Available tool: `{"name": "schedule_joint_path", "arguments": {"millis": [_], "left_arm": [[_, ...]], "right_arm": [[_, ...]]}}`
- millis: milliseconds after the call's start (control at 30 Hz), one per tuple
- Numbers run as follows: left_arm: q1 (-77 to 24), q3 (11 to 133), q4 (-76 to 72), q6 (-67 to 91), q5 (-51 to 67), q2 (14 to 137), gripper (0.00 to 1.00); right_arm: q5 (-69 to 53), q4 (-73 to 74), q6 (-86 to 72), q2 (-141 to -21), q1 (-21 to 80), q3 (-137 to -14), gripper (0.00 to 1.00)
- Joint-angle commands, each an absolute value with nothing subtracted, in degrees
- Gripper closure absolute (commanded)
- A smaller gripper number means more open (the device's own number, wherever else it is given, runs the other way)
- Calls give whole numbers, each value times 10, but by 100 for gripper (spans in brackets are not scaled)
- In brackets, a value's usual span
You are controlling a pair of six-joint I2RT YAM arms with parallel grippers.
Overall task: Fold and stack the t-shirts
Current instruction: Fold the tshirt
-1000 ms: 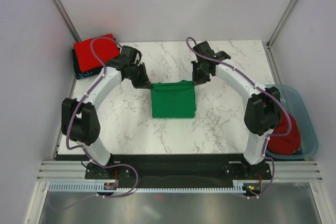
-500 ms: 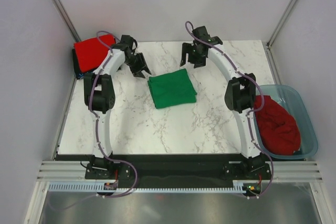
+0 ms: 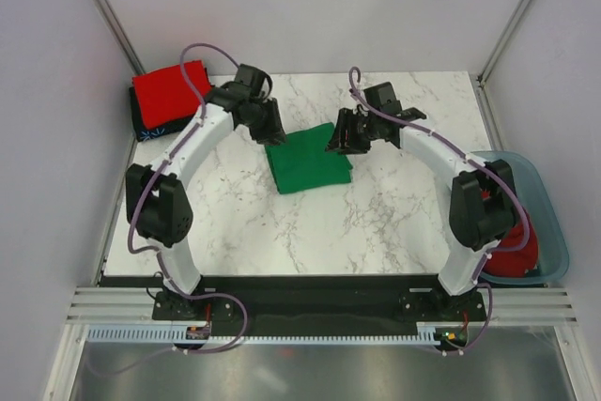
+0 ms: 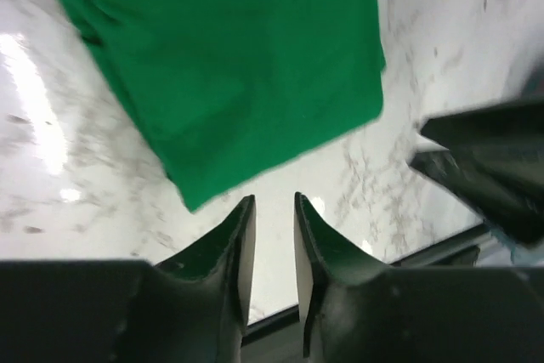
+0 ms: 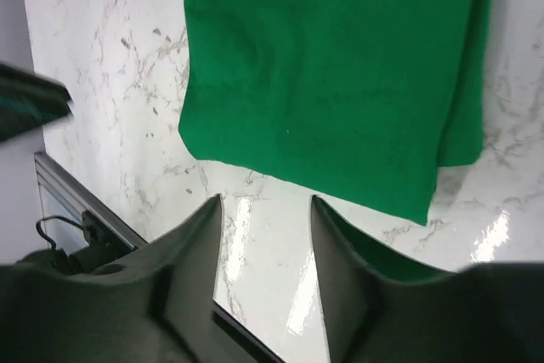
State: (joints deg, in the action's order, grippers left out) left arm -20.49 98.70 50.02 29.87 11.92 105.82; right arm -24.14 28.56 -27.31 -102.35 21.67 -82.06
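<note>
Inspector: Position of the folded bright green cloth t-shirt [image 3: 308, 164]?

Assessor: It is lying flat in the middle of the white marbled table [image 3: 376, 223], between both grippers.

Inspector: Left gripper [image 4: 274, 235]?

Assessor: Its fingers are standing only slightly parted, gripping nothing, just off the shirt's edge.

Inspector: Right gripper [image 5: 265, 235]?

Assessor: Its fingers are sitting wider apart, empty, beside the opposite edge. A folded red t-shirt [image 3: 169, 91] is resting on a black t-shirt [image 3: 155, 127] at the far left corner.

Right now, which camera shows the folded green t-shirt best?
Top external: most of the green t-shirt shows, partly covered by the grippers, lying on the marble table. Both wrist views are close-ups that cut it off at the frame's top edge.
</note>
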Motion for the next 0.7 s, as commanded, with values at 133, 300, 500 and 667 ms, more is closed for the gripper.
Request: {"name": "schedule_joint_path", "arguments": {"millis": [133,300,500,667], "left_arm": [[-286,759,322,373,156,1020,74],[-288,696,251,371,142,1056,75],[-278,632,248,352,121,1061,79],[-279,571,274,338,93,965,78]], "right_arm": [[-302,103,-341,-1054,219,-682,73],[-286,41,-331,-1116,218,-614,86],[-270,14,-314,-1122,210,-508,90],[-231,71,-291,-1023,211,-467,86]]}}
